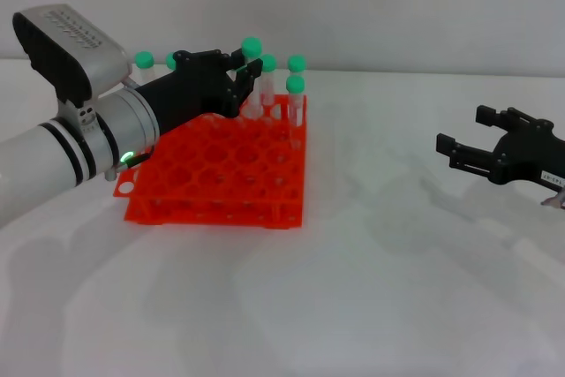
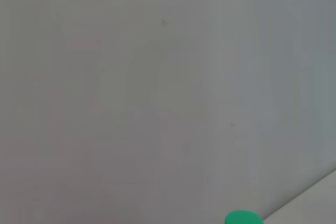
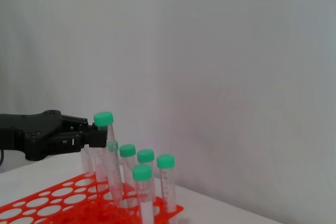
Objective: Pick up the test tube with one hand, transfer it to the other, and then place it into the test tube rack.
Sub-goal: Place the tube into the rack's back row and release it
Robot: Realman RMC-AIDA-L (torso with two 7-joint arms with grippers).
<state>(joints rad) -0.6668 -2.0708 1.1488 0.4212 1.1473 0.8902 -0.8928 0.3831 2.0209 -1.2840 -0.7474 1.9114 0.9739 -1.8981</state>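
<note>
My left gripper (image 1: 240, 72) is over the back of the orange-red test tube rack (image 1: 212, 174) and is shut on the test tube (image 1: 252, 64) just below its green cap. In the right wrist view the left gripper (image 3: 90, 136) holds the tube (image 3: 112, 161) slightly tilted, with its pointed tip down at the rack's (image 3: 52, 203) back holes. My right gripper (image 1: 461, 134) hovers open and empty over the table, far to the right of the rack. The left wrist view shows only wall, one green cap (image 2: 243, 217) and a corner of the white table.
Several other green-capped tubes (image 1: 296, 94) stand upright in the rack's back rows, close around the held tube; they also show in the right wrist view (image 3: 143, 192). The white table (image 1: 380, 289) spreads in front of and to the right of the rack.
</note>
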